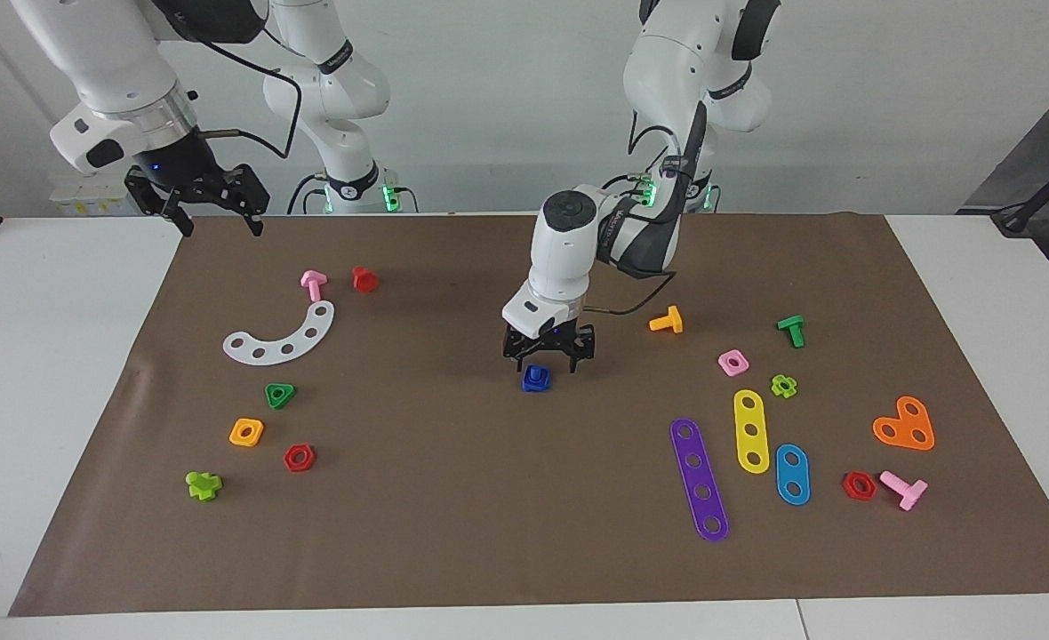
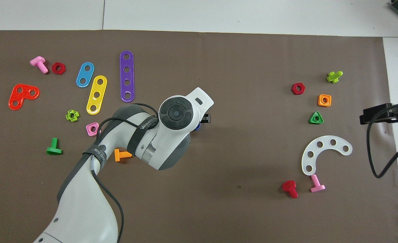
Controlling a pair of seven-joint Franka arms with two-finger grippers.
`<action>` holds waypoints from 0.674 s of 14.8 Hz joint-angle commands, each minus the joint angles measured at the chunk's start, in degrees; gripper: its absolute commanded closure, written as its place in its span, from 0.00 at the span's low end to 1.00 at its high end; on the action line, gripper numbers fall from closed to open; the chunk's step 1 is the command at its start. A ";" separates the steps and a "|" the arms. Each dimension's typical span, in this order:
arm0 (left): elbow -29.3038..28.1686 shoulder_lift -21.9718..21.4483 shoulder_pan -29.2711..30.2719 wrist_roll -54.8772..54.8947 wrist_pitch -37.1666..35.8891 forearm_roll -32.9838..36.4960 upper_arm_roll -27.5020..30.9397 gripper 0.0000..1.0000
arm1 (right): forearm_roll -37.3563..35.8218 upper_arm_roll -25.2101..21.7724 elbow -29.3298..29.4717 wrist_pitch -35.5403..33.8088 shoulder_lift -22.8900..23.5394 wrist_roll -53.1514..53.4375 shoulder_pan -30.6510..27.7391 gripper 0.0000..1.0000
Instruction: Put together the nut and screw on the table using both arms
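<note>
A dark blue piece [image 1: 535,378] lies on the brown mat [image 1: 453,498] near the middle of the table. Its square nut shape with a round hole faces up. I cannot tell whether there is a screw in it. My left gripper [image 1: 548,357] hangs just above it, open and empty, its fingers spread wide and clear of the piece. In the overhead view the left arm [image 2: 175,116] hides all but a blue sliver [image 2: 198,127]. My right gripper [image 1: 220,218] waits open and empty over the mat's edge at the right arm's end, and it also shows in the overhead view [image 2: 371,116].
An orange screw [image 1: 667,320] and a pink square nut [image 1: 732,362] lie toward the left arm's end, with coloured strips [image 1: 699,478] farther out. A white curved strip [image 1: 281,336], a green triangular nut [image 1: 280,395], an orange square nut [image 1: 246,432] and a red nut [image 1: 299,457] lie toward the right arm's end.
</note>
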 commanded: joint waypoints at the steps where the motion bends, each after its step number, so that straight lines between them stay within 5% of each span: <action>1: -3.49 -6.29 3.60 -0.10 -2.66 1.23 -0.02 0.00 | -0.53 0.14 -1.13 0.15 -1.07 -1.27 -0.12 0.00; 10: -6.14 -17.11 20.03 22.55 -17.41 1.23 0.06 0.00 | 0.00 0.23 2.73 -2.39 0.60 -1.53 -0.30 0.00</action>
